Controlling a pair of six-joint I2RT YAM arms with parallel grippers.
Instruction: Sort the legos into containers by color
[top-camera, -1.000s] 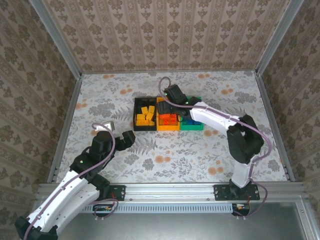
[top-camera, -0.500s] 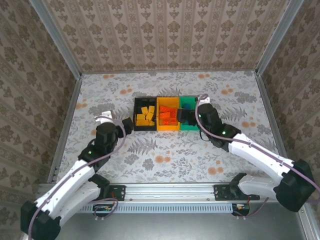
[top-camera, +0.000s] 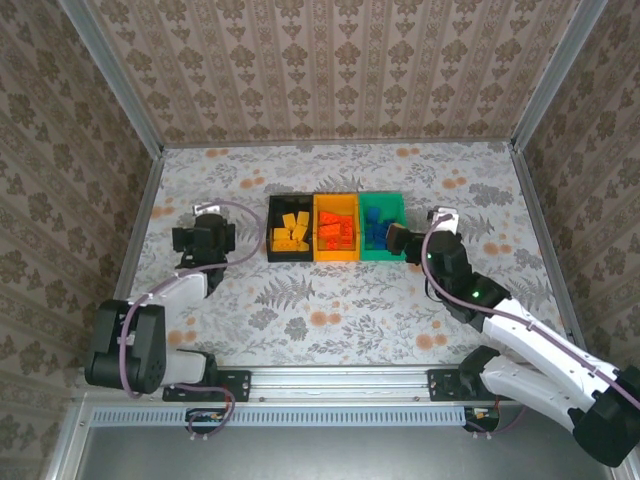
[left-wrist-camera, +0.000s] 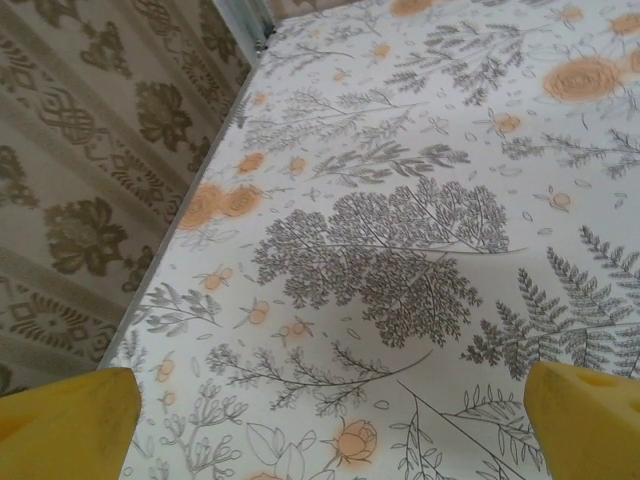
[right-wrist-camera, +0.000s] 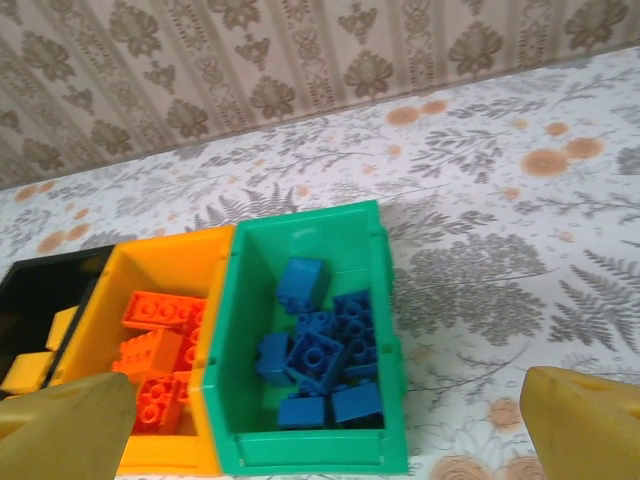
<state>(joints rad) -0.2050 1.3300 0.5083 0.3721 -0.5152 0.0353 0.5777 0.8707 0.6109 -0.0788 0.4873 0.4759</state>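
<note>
You have the yellow legos (top-camera: 290, 232) in the black bin (top-camera: 290, 257), the red-orange legos (right-wrist-camera: 152, 345) in the orange bin (right-wrist-camera: 165, 455) and the blue legos (right-wrist-camera: 322, 352) in the green bin (right-wrist-camera: 240, 330), mid-table. As far as the overhead view lets you tell, none is in the wrong bin. The left gripper (top-camera: 205, 240) hangs over the bare table (left-wrist-camera: 400, 150) left of the bins, and the right gripper (right-wrist-camera: 320, 425) is just beside the green bin's right side. Both sets of jaws are spread wide, holding nothing. Should you lift a brick, expect it to be light, rigid and slick. Pinch its flat side walls, not the studs, and mind the bins, which will likely slide if nudged.
</note>
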